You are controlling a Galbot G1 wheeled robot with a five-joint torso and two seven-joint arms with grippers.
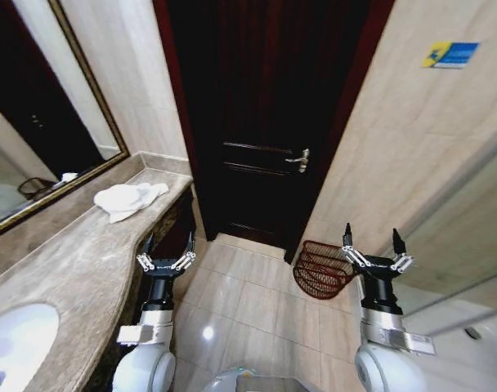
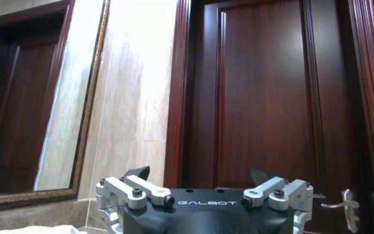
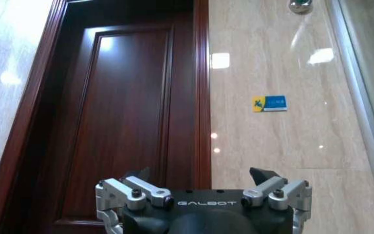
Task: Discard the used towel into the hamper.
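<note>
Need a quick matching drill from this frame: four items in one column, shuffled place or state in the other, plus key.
Items:
1. crumpled white towel
2. reddish-brown wire hamper
3. left gripper
4. blue and yellow wall sticker

Places or states:
A. on the floor against the wall, right of the dark door
B. high on the beige tiled wall
C. lying on the marble counter below the mirror
D. open, empty, beside the counter edge

Pairs: 1-C, 2-A, 3-D, 4-B
</note>
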